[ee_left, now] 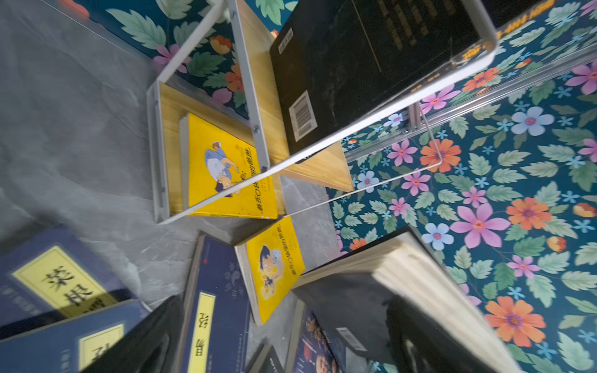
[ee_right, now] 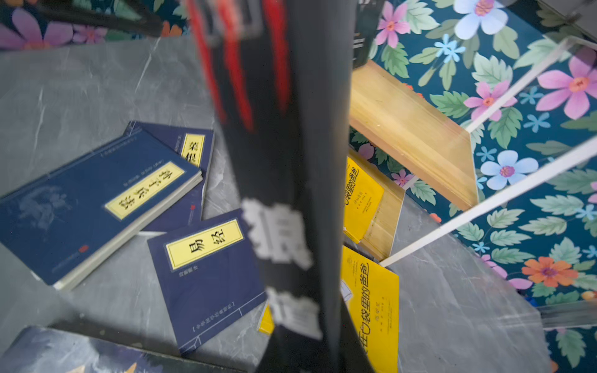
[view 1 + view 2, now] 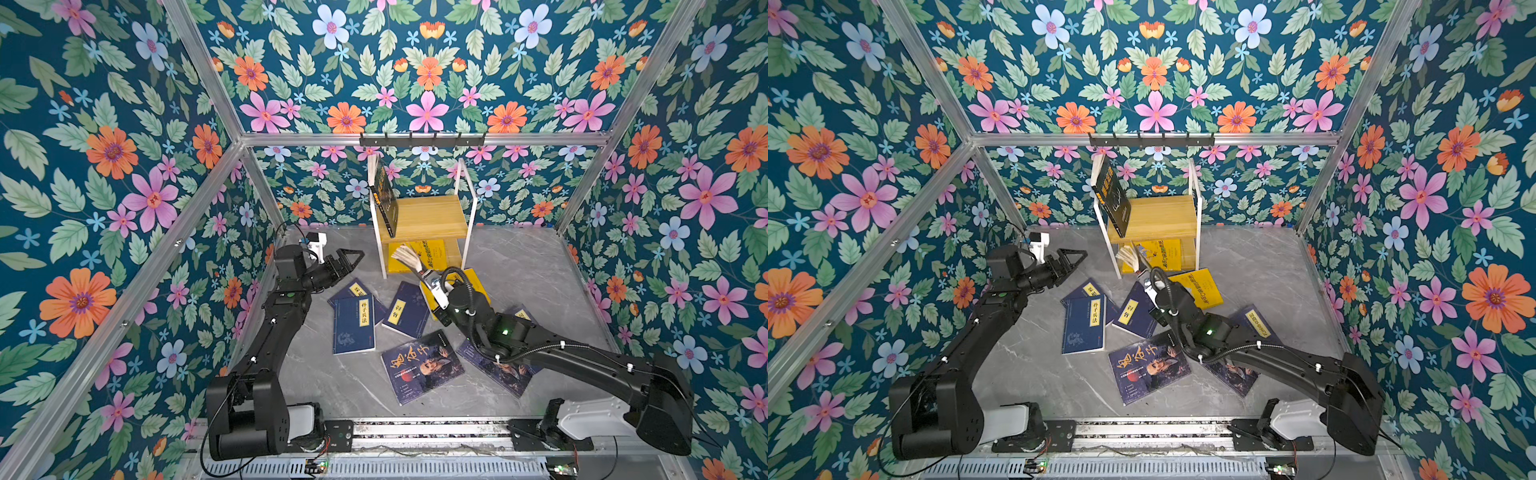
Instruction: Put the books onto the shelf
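Note:
The shelf [image 3: 428, 216] stands at the back wall. A black book [image 3: 384, 199] leans upright on its top board, and a yellow book [image 3: 419, 255] lies on the lower board. My right gripper [image 3: 424, 275] is shut on another black book [image 2: 284, 193] with white characters, held upright in front of the shelf with its pages [image 3: 405, 254] fanned. My left gripper [image 3: 352, 259] hangs open and empty to the left of the shelf. On the floor lie navy books [image 3: 353, 326], a yellow book [image 3: 471, 286] and two dark purple-blue books [image 3: 422, 365].
A black hook rail [image 3: 422, 140] runs along the metal bar above the shelf. Flowered walls close in the left, right and back. One navy book [image 3: 521, 313] and one purple-blue book [image 3: 503, 372] lie partly under my right arm.

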Available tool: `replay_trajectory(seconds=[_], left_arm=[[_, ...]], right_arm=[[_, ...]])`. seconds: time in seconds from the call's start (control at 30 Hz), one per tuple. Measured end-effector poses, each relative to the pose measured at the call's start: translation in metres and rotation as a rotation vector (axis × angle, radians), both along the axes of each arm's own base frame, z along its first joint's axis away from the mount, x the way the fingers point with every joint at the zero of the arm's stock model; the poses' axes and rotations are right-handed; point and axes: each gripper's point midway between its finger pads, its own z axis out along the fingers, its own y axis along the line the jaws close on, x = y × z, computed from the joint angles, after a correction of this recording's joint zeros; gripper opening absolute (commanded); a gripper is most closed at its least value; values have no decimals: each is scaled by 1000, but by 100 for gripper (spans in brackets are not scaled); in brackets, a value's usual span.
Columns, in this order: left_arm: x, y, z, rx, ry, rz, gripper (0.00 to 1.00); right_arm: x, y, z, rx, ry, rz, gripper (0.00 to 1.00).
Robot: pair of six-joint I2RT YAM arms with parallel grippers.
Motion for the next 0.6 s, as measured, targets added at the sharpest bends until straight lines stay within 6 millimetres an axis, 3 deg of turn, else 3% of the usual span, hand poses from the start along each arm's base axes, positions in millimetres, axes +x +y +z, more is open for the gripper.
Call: replay_trajectory(seconds=[0.23, 0.4, 0.6], left_arm=[[8, 59, -20, 160, 8, 191, 100], [7, 72, -25, 262, -7, 228, 100], [9, 87, -6, 400, -78, 259, 100]], right_arm=[[12, -14, 54, 265, -57, -48, 0], [41, -23, 99, 432, -115, -120, 0], [91, -19, 131, 540, -168, -215, 0]])
